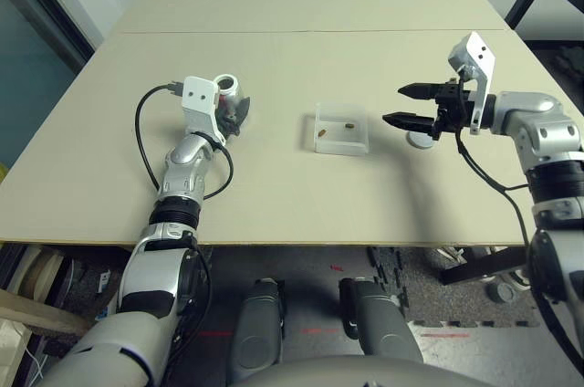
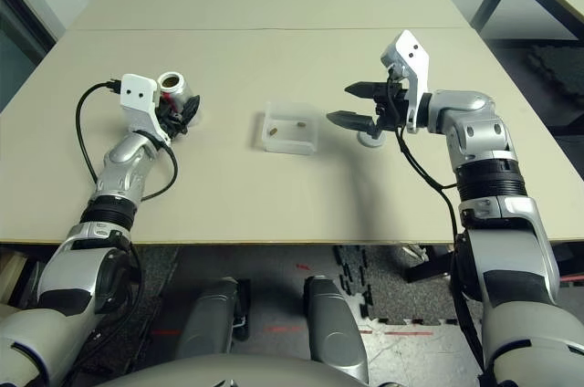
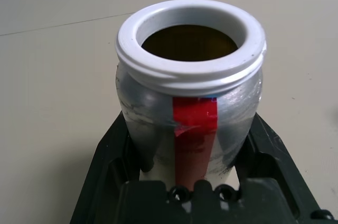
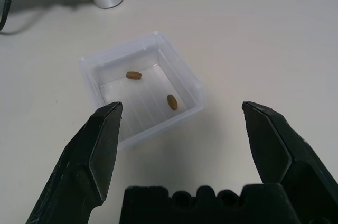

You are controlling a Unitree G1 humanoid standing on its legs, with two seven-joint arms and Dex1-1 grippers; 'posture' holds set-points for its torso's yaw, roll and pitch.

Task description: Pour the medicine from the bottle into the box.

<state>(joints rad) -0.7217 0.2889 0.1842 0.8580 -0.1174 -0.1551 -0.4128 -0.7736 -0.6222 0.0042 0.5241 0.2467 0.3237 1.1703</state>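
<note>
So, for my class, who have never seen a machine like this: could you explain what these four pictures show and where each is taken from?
This is a two-armed robot at a table. Two pictures come from the paired cameras in its head, looking down over its silver arms. The other two come from a camera on each wrist, looking along that hand's black fingers.

The left gripper is closed around a silvery bottle with a white rim and a red stripe. The bottle is upright and uncapped. The right gripper is open, with nothing between its fingers.

On the table, between the two arms, is a small clear box. Two brown pills lie apart inside it. A round cap lies on the table near the right gripper.
</note>
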